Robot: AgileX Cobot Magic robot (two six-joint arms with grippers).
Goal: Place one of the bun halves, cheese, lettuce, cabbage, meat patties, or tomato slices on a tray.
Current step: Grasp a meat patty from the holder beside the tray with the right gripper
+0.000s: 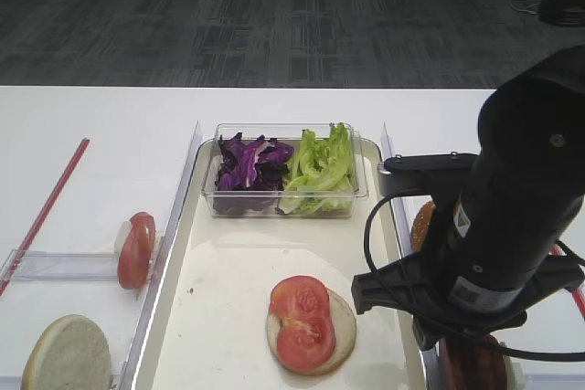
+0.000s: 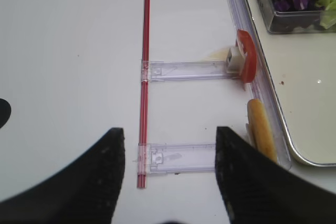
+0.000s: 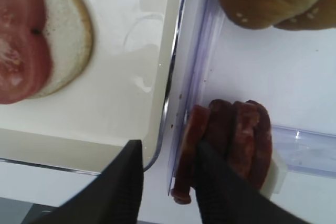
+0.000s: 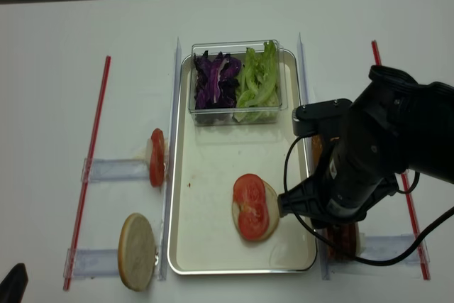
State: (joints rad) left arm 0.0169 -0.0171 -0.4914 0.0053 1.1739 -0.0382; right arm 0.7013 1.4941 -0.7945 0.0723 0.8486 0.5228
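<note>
The right gripper (image 3: 168, 177) straddles the outermost of the upright meat patties (image 3: 239, 140) just outside the tray (image 3: 157, 124) rim, jaws either side but not visibly clamped, while the left gripper (image 2: 170, 166) hangs spread over bare table (image 2: 68, 51) left of the tray.

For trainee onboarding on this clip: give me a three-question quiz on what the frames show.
1. True or false: the bright red tomato slices lie on a pale flat-cut bun half inside the long cream-white silver-rimmed tray.
2. The right gripper straddles which item? A) purple cabbage B) the outermost dark-edged meat patty C) a sesame bun
3. What shares the clear plastic box with the green ruffled lettuce?

Key: 1 true; 2 B; 3 the dark purple shredded cabbage.
</note>
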